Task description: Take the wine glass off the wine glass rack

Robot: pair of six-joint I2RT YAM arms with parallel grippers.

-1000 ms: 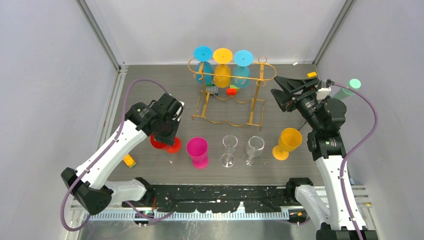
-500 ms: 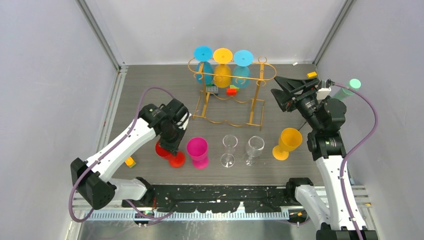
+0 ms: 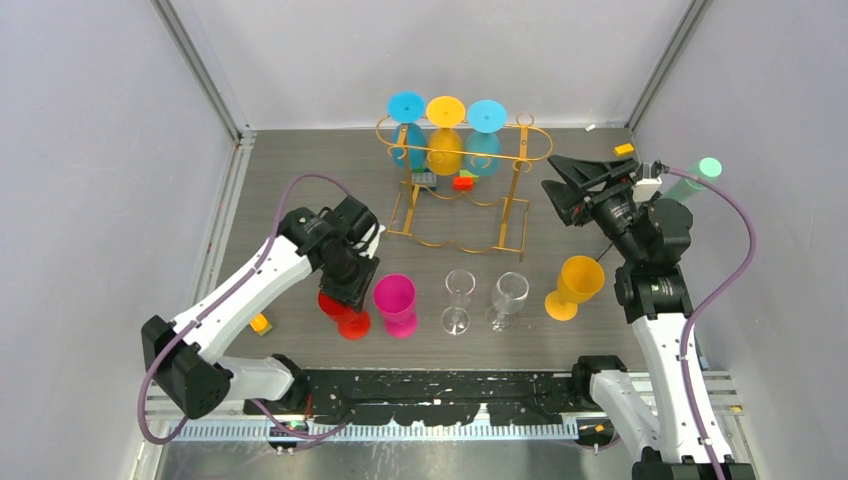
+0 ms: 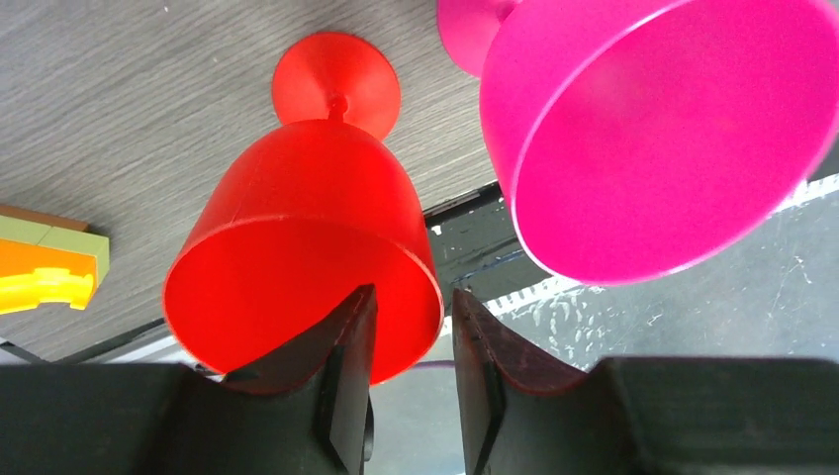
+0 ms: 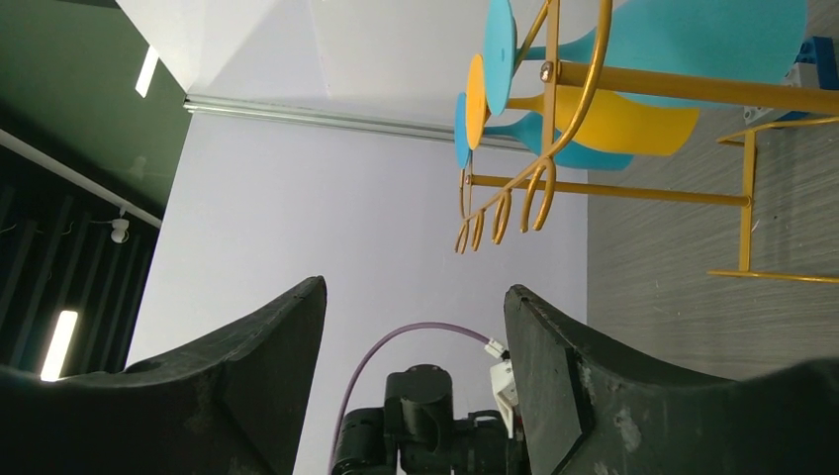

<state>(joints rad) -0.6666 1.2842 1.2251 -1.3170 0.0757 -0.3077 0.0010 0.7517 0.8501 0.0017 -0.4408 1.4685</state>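
Carried the red wine glass [image 3: 346,316] farther out from the wine glass rack [image 3: 516,195], toward the near edge in front of the rack's left leg, and set it upright on its foot. Loosened the left gripper [image 4: 411,297] only at the last instant: clamped on the rim a second before, now parted. Placed one finger inside the bowl and the other outside, with the rim wall between them and a gap showing beside it. Left the glass standing on its own, well in front of the rack and just beside a pink glass [image 3: 395,298]. Kept the right gripper [image 5: 414,287] spread wide and empty at the rack's right end, aimed at the top frame, hardly shifted. Counted three glasses hanging upside down from the rack's top: a blue glass [image 3: 406,105], a yellow glass [image 3: 445,110] and a second blue glass [image 3: 487,115]. Judged this removal as good as finished, needing only a clean lift of the left fingers off the rim without tipping the bowl. Judged the next removal likely to fall to the right arm, already nearest the hung glasses
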